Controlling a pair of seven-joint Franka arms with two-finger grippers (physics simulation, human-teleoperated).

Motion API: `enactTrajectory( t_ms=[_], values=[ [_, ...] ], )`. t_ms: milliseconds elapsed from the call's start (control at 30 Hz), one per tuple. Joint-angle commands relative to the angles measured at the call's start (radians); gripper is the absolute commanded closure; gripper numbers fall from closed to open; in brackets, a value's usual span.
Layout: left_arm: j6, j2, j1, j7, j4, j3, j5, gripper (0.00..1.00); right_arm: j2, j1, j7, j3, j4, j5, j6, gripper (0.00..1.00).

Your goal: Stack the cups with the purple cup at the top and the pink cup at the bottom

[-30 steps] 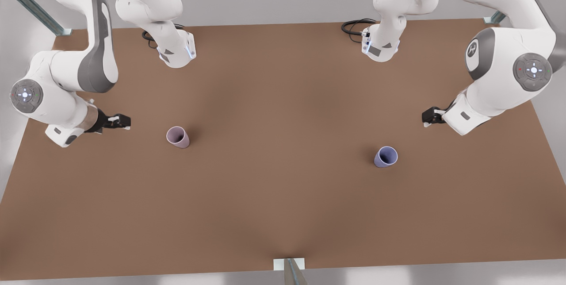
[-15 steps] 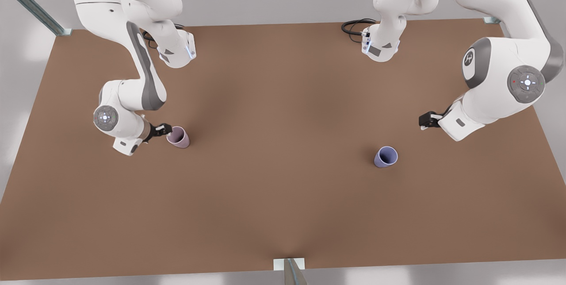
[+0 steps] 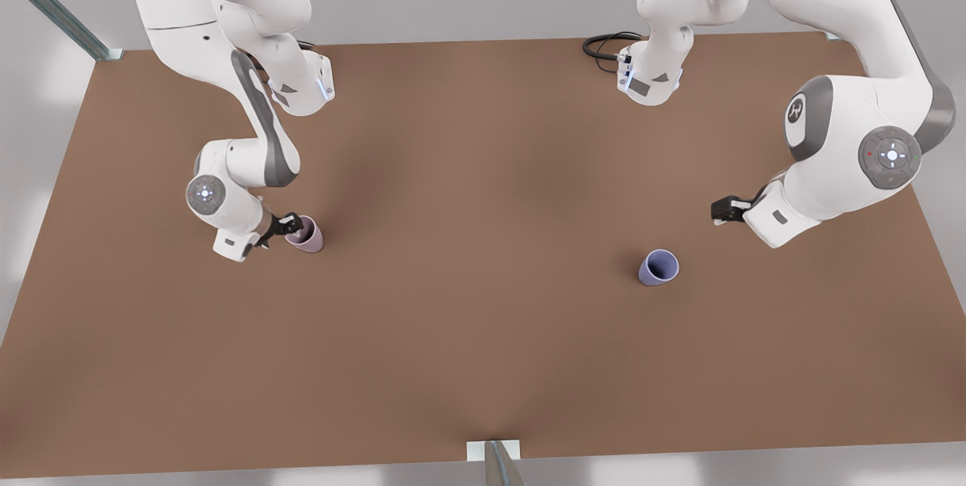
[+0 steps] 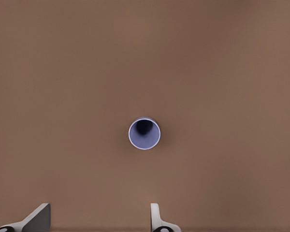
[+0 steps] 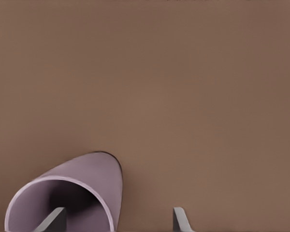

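The pink cup [image 3: 306,234] stands upright on the table toward the front view's left. My right gripper [image 3: 291,226] is at its rim and open. In the right wrist view one finger [image 5: 54,220] is inside the pink cup [image 5: 87,176] and the other finger [image 5: 181,218] is outside, so the cup wall lies between them, within the right gripper [image 5: 118,220]. The purple cup [image 3: 659,267] stands upright toward the front view's right. My left gripper [image 3: 722,210] hovers open, up and to the right of it, apart from it. The left wrist view looks down into the purple cup [image 4: 144,133], beyond the left gripper [image 4: 97,220].
The brown table [image 3: 483,169] carries both arm bases [image 3: 302,90] at its far edge, with a black cable [image 3: 604,44] beside the right-hand one. A metal post [image 3: 498,459] stands at the middle of the near edge.
The right arm swung in from the front view's left and came down to the pink cup, its fingers now astride the rim. The left arm drifted slightly toward the purple cup.
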Motion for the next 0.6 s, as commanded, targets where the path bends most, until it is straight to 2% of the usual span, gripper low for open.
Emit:
enactTrajectory(
  t_ms=[0, 267, 333, 433, 567],
  values=[
    [-0.001, -0.001, 0.000, 0.004, 0.000, 0.000, 0.001, 0.00, 0.005, 0.000, -0.047, 0.000, -0.002, 0.002, 0.040, 0.15],
    [0.001, 0.008, 0.000, 0.002, 0.000, 0.000, 0.001, 0.00, 0.042, 0.003, -0.047, 0.001, -0.022, 0.001, 0.075, 0.19],
    [0.001, 0.011, 0.000, 0.002, 0.000, 0.000, 0.001, 0.00, 0.045, 0.003, -0.047, 0.001, -0.019, 0.001, 0.073, 0.23],
    [0.001, 0.013, 0.000, 0.002, 0.000, 0.000, 0.001, 0.00, 0.056, 0.022, -0.041, 0.001, -0.014, 0.001, 0.075, 0.35],
    [0.001, 0.013, 0.000, 0.004, 0.000, 0.000, 0.001, 0.00, 0.058, 0.022, -0.046, 0.001, -0.011, 0.001, 0.070, 0.68]
  ],
)
